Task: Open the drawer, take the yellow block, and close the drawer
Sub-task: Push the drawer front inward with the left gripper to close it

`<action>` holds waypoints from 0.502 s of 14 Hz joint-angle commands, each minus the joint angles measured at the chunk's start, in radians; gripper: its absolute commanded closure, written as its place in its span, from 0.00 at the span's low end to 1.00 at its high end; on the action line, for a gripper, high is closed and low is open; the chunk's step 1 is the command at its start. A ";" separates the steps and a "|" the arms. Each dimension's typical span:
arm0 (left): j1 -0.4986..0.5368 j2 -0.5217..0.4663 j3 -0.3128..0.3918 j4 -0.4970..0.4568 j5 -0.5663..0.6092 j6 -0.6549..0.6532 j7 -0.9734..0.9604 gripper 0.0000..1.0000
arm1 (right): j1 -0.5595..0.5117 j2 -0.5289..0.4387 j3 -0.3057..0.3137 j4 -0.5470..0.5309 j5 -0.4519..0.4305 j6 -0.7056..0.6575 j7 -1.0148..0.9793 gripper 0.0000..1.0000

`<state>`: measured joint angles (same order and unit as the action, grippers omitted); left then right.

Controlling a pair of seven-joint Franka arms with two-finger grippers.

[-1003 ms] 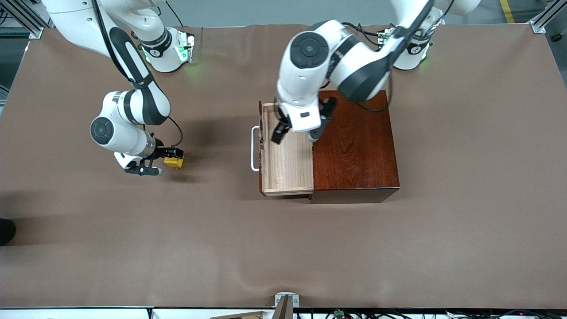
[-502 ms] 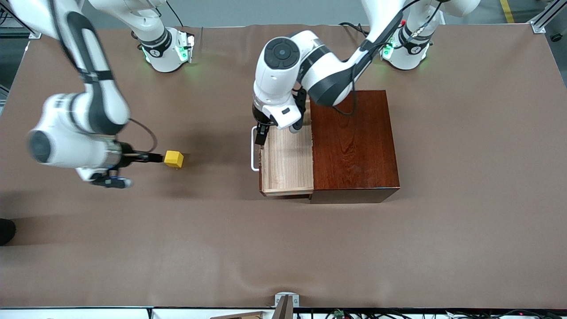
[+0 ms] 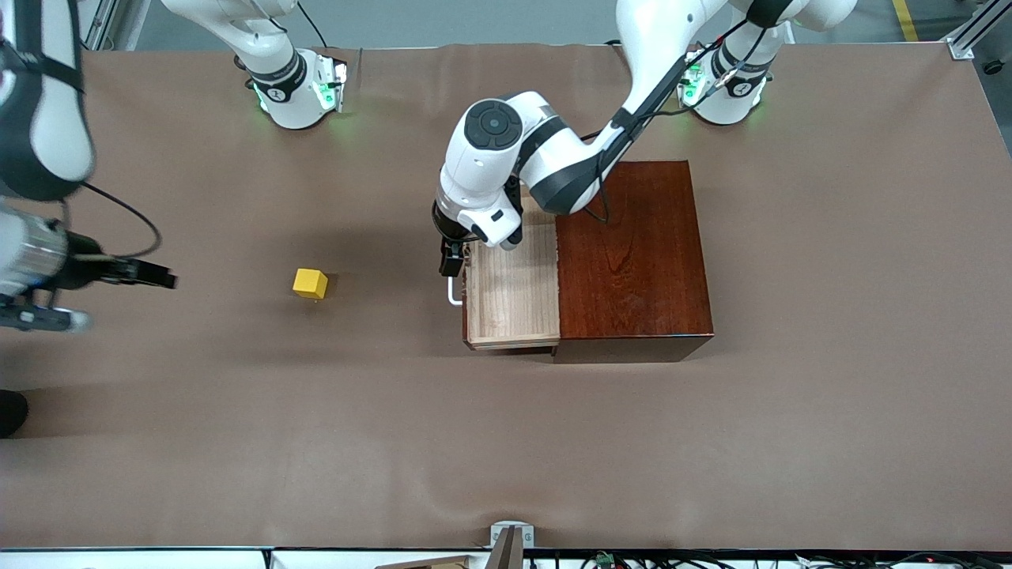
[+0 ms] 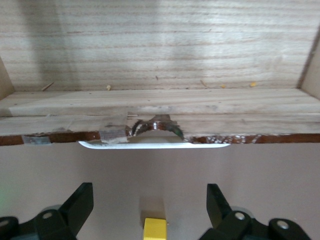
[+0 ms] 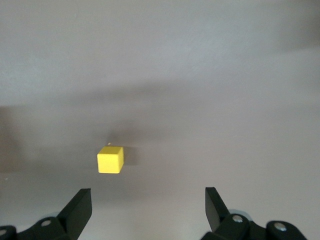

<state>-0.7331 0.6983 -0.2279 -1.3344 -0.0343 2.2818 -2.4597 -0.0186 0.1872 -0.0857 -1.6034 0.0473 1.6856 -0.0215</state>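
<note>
While open: one drawer (image 3: 512, 294), one yellow block (image 3: 310, 284) (both pincers empty).

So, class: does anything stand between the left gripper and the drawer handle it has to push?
Nothing visible does. The left gripper, fingers open, sits right at the white handle of the open drawer. The yellow block lies apart on the table, toward the right arm's end.

The pale-wood drawer (image 3: 512, 294) stands pulled out of its dark reddish-brown cabinet (image 3: 632, 257), white bar handle (image 4: 155, 145) toward the right arm's end. The small yellow block (image 3: 310, 284) sits on the table, well apart from the drawer.
</note>
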 commanded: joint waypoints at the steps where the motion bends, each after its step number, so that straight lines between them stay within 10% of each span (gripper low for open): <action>1: -0.011 0.047 0.015 0.055 -0.007 0.050 0.004 0.00 | -0.055 -0.049 0.017 0.003 -0.017 -0.014 -0.023 0.00; 7: -0.017 0.069 0.048 0.044 0.026 0.033 0.011 0.00 | -0.058 -0.138 0.020 -0.018 -0.014 -0.027 -0.058 0.00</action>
<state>-0.7354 0.7375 -0.1867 -1.3183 -0.0323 2.3013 -2.4348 -0.0644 0.0961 -0.0812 -1.5945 0.0421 1.6649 -0.0529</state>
